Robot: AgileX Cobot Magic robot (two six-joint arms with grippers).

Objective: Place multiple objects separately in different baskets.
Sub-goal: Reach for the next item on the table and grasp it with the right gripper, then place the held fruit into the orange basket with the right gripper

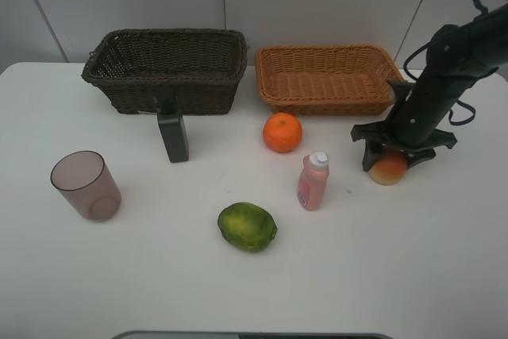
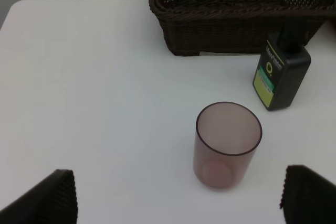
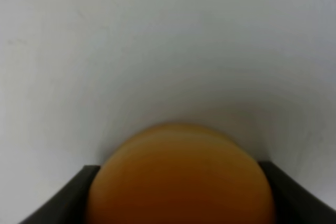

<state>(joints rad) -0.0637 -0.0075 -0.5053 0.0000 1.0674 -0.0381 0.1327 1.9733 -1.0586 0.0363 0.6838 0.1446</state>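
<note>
My right gripper [image 1: 389, 160] stands over the red-yellow peach [image 1: 388, 168] on the table, right of the orange-tan basket [image 1: 327, 78]. In the right wrist view the peach [image 3: 181, 177] fills the gap between the dark fingers [image 3: 79, 195], which press its sides. My left gripper [image 2: 178, 198] is open and empty, above the table short of the purplish cup [image 2: 228, 144]. The cup [image 1: 86, 186], dark bottle [image 1: 173, 136], orange [image 1: 282, 132], pink bottle [image 1: 313, 181] and green fruit [image 1: 248, 226] lie on the table. The dark brown basket [image 1: 167, 69] stands at the back left.
The white table [image 1: 413, 275] meets a white wall behind the baskets. The dark bottle [image 2: 280, 74] stands in front of the dark basket. The left arm is out of the exterior view.
</note>
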